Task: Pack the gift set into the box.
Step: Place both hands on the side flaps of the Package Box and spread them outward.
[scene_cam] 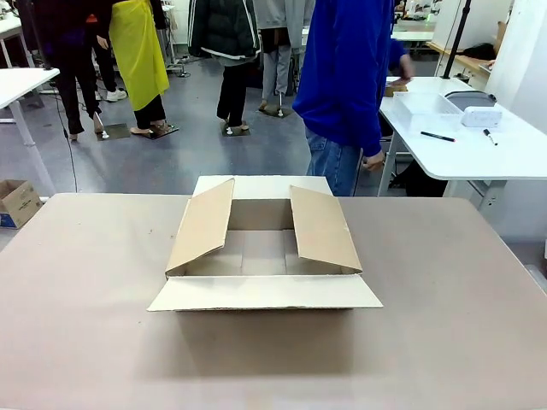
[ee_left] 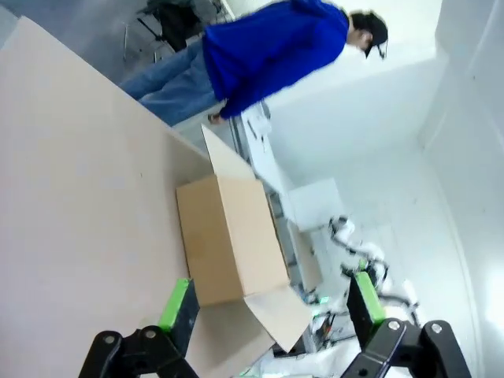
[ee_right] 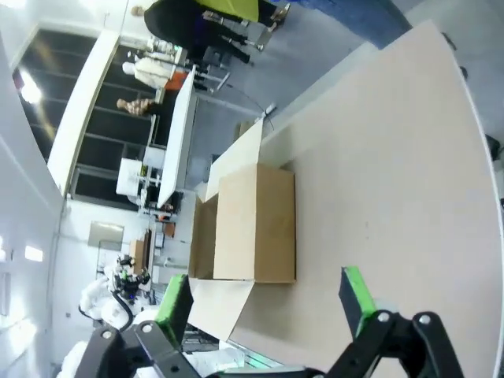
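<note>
A matt brown cardboard carton [scene_cam: 265, 252] sits on a smooth, matt table [scene_cam: 85, 299].

Box [scene_cam: 265, 292] at the middle of the table [scene_cam: 94, 325]
Behind the table's far edge stands a person [scene_cam: 342, 77]. Farther right, a second table [scene_cam: 479, 158] carries a tray [scene_cam: 425, 104] and a pen [scene_cam: 438, 137]. A small box [scene_cam: 17, 202] sits on the floor, far left.

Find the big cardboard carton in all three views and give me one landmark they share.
Front view: the carton sits mid-table, flaps open, at the picture's centre.
Left wrist view: carton at centre, rolled sideways, its side wall facing the camera.
Right wrist view: carton just left of centre, also sideways.
Shared landmark: the tan table under it.
</note>
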Available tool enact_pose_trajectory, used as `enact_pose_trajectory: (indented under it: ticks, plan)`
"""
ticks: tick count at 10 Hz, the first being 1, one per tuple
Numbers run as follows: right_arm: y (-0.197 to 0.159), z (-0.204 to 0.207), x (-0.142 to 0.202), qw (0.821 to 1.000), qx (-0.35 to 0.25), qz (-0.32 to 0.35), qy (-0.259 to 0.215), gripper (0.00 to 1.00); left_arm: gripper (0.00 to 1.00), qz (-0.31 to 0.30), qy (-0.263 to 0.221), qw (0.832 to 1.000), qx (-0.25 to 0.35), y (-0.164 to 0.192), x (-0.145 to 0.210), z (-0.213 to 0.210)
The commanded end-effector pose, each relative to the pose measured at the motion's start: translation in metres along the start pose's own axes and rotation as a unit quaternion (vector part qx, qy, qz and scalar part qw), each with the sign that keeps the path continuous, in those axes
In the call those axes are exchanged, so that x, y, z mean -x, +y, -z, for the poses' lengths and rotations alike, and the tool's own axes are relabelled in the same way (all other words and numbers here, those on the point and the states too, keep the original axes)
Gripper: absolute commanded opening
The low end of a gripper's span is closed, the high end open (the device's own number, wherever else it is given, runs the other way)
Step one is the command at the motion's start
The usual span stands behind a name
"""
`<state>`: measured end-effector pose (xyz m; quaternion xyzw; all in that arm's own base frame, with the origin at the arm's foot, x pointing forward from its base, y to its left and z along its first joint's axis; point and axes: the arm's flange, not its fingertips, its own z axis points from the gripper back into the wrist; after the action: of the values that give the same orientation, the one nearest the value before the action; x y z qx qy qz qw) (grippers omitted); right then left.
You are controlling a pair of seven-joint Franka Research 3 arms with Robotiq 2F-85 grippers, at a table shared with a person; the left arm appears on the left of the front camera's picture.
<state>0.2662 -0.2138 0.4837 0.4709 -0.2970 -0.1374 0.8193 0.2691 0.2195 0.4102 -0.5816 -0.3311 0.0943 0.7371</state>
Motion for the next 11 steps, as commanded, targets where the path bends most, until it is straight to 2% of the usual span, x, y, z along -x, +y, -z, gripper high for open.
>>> enact_pose_trajectory:
  ticks: [1, 2, 3, 4, 6, 7, 8, 9, 10, 11]
  plan:
    - [0.03, 0.012, -0.003, 0.999, -0.004, -0.036, 0.01, 1.0, 1.0, 0.044, 0.042, 0.998, -0.017, -0.026, -0.003, 0.016]
    - [0.03, 0.012, -0.003, 0.999, -0.004, -0.036, 0.01, 1.0, 1.0, 0.044, 0.042, 0.998, -0.017, -0.026, -0.003, 0.016]
    - [0.018, 0.011, -0.002, 1.0, 0.001, -0.014, 0.011, 1.0, 1.0, 0.013, 0.031, 0.999, -0.009, -0.01, -0.002, 0.015]
    - [0.043, 0.037, -0.004, 0.997, 0.047, -0.04, 0.035, 1.0, 1.0, 0.044, 0.062, 0.997, -0.023, -0.031, -0.009, 0.039]
    - [0.118, 0.126, 0.005, 0.974, 0.091, -0.156, 0.135, 1.0, 1.0, 0.126, 0.138, 0.982, -0.031, -0.104, -0.009, 0.111]
    - [0.147, 0.172, 0.021, 0.956, 0.098, -0.194, 0.195, 1.0, 1.0, 0.154, 0.181, 0.97, -0.045, -0.134, 0.002, 0.148]
    - [0.165, 0.215, 0.042, 0.933, 0.116, -0.23, 0.253, 1.0, 1.0, 0.188, 0.239, 0.95, -0.068, -0.152, 0.019, 0.184]
    - [0.174, 0.25, 0.066, 0.911, 0.129, -0.254, 0.298, 1.0, 1.0, 0.205, 0.291, 0.93, -0.09, -0.159, 0.035, 0.219]
    - [0.182, 0.267, 0.087, 0.9, 0.109, -0.276, 0.32, 1.0, 1.0, 0.219, 0.332, 0.907, -0.141, -0.159, 0.047, 0.243]
    - [0.176, 0.232, 0.079, 0.93, 0.106, -0.227, 0.27, 1.0, 1.0, 0.188, 0.256, 0.946, -0.066, -0.165, 0.033, 0.201]
